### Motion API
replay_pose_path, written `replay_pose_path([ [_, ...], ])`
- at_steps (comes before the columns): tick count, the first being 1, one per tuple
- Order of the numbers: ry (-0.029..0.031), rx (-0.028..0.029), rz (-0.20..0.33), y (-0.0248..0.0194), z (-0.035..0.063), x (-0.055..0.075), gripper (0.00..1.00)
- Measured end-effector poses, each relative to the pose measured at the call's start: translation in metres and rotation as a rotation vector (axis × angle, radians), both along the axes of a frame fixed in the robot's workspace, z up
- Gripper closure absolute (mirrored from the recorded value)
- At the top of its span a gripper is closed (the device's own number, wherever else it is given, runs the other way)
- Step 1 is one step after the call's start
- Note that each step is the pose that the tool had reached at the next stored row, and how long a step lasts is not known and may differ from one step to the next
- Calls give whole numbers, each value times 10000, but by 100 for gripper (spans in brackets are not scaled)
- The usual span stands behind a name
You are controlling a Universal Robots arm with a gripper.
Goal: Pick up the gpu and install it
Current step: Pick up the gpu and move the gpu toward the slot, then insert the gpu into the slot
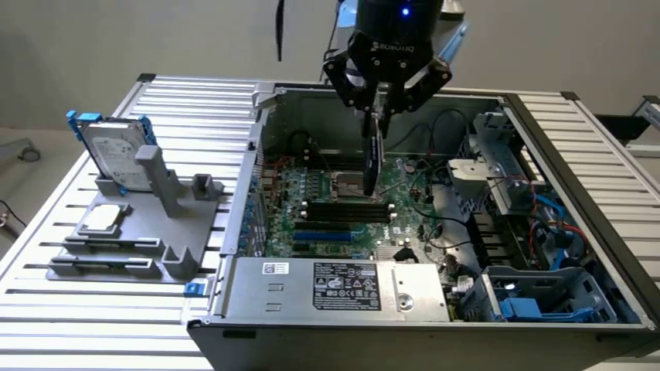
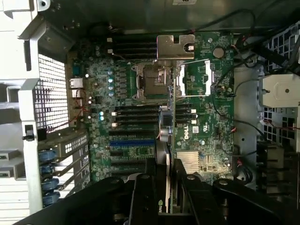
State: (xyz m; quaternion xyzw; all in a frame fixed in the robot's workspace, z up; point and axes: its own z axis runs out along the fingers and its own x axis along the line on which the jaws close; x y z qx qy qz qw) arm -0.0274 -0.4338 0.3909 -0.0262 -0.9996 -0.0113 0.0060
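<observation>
Items in my remote view, exterior view read as a clock face:

1. Tool (image 1: pixel 379 108): at twelve o'clock, above the open computer case (image 1: pixel 413 348), pointing straight down. I see it closed on the gpu, a finger pressed to each face of the card. In the wrist view the tool (image 2: pixel 165 178) has its dark fingers (image 2: pixel 143 197) on either side of the card's edge.

2. Gpu (image 1: pixel 373 158): held by its upper end and hanging upright and edge-on just below the tool, inside the case opening, near the centre of the dial. Its lower end is over the motherboard (image 1: pixel 320 197). I cannot tell whether it touches the board. In the wrist view I see the gpu (image 2: pixel 167 140) as a thin strip, dark on one side and green on the other, crossing the motherboard (image 2: pixel 201 126) between the processor socket (image 2: pixel 152 77) and the tool, beside a blue slot (image 2: pixel 131 142).

3. Computer case: lying on its side with the panel off. It takes up the centre of the dial and runs out to three o'clock.

4. Power supply (image 1: pixel 341 287): a silver box with a label, at six o'clock inside the case.

5. Bench (image 1: pixel 185 100): slatted metal, carrying the case and the fixture.

6. Grey fixture (image 1: pixel 170 193): at nine o'clock, beside the case. I note two items on it:
   - Hard drive (image 1: pixel 111 151): silver, in a blue frame, standing upright toward ten o'clock.
   - Processor chip (image 1: pixel 103 219): small, square and silver, lying flat toward eight o'clock.
</observation>
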Motion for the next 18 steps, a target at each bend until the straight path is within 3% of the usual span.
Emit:
replay_pose_path([
  [5,2,-6,1,2,-90,189,74],
  [8,51,-8,0,2,-110,195,74],
  [18,50,-5,0,2,-112,195,74],
])
